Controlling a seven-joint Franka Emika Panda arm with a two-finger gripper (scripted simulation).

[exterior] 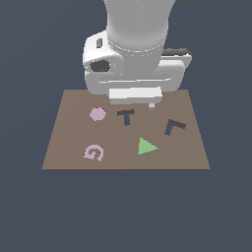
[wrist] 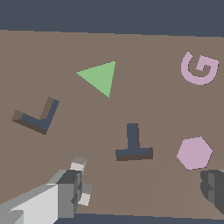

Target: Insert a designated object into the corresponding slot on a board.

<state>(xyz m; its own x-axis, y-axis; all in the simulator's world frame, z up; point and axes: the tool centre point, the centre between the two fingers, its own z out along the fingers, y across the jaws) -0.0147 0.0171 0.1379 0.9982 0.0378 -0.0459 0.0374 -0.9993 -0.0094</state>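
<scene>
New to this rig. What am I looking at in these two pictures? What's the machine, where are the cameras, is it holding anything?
These are simulator renders of one Franka Panda arm. The big white body in the exterior view is the arm, seen from off the robot, hanging over the board, a flat brown panel. The other picture comes from a camera on the wrist, looking down at the same board.

On the board: a pink hexagon, a pink G, a green triangle, a dark T and a dark L. The T and L look like recessed slots.

Both of the fingers show in the wrist view. Nothing visible is held, though whether the fingers are open or shut is unclear.
</scene>
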